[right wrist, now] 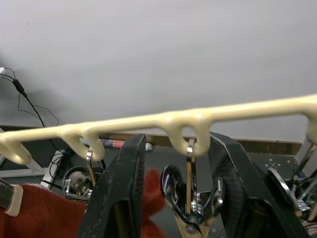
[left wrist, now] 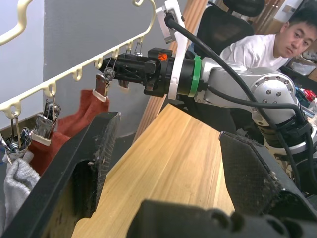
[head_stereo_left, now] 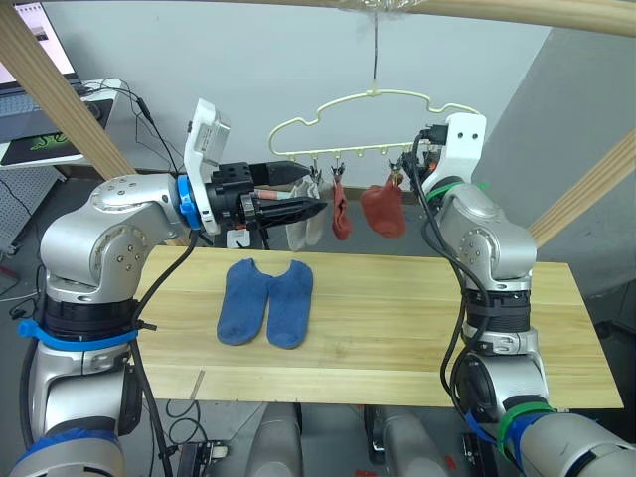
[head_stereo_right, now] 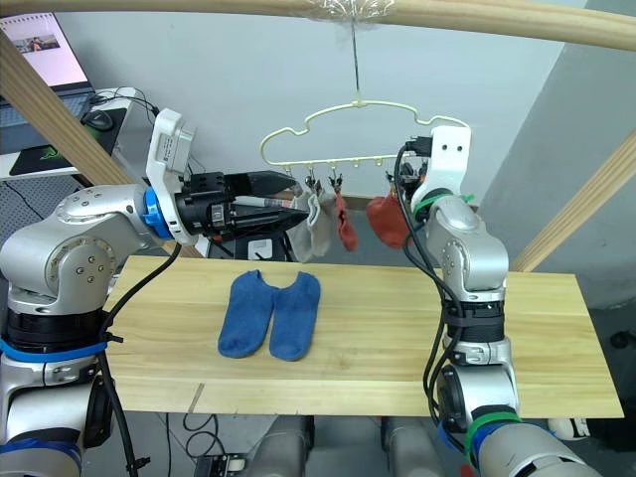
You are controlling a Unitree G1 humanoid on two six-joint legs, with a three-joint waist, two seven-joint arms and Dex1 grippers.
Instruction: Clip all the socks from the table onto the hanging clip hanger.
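Two blue socks lie side by side on the wooden table, left of its middle. Above the table's far edge the pale-yellow clip hanger hangs by its hook. Clipped to it are light grey socks, a rust-red sock and another rust-red sock. My left gripper is open and empty, level with the grey socks at the hanger's left end. My right gripper is open at the hanger's right end, its fingers on either side of a bare metal clip.
Slanted wooden poles frame the table on both sides, and a wooden beam carries the hanger. A laptop and cables sit on a desk at the back left. A person in a white shirt sits beyond the table's right end.
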